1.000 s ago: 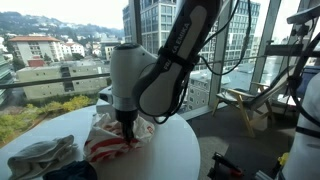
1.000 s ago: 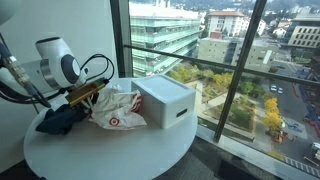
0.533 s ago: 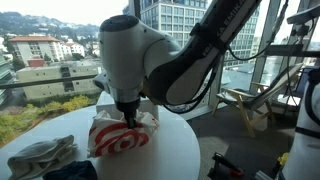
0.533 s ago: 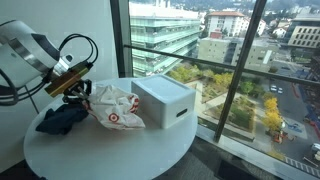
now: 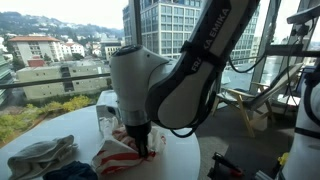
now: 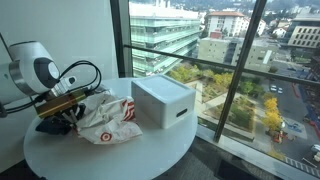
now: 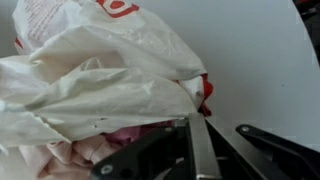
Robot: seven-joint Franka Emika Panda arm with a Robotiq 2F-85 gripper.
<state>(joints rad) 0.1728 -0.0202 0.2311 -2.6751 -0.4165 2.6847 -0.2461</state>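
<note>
The fingers (image 7: 197,140) are seen clenched tight, and a fold of the crumpled white plastic bag with a red bullseye print (image 7: 110,90) is pinched between them. In the wrist view the left part of the frame is filled by the bag's wrinkled plastic, with a strip of red showing right at the fingertips. In an exterior view the bag (image 6: 108,118) is spread on the round white bench (image 6: 130,155), and its near end is gripped by the fingers (image 6: 82,108), which are held some way above the surface. Just beside the bag, towards the window, a white rectangular box (image 6: 163,102) is set. A dark blue cloth (image 6: 50,125) is bunched under the wrist, touching the bag. In an exterior view the bag (image 5: 120,155) is partly hidden by the arm, and a grey-and-white cloth (image 5: 45,155) is laid nearby.
</note>
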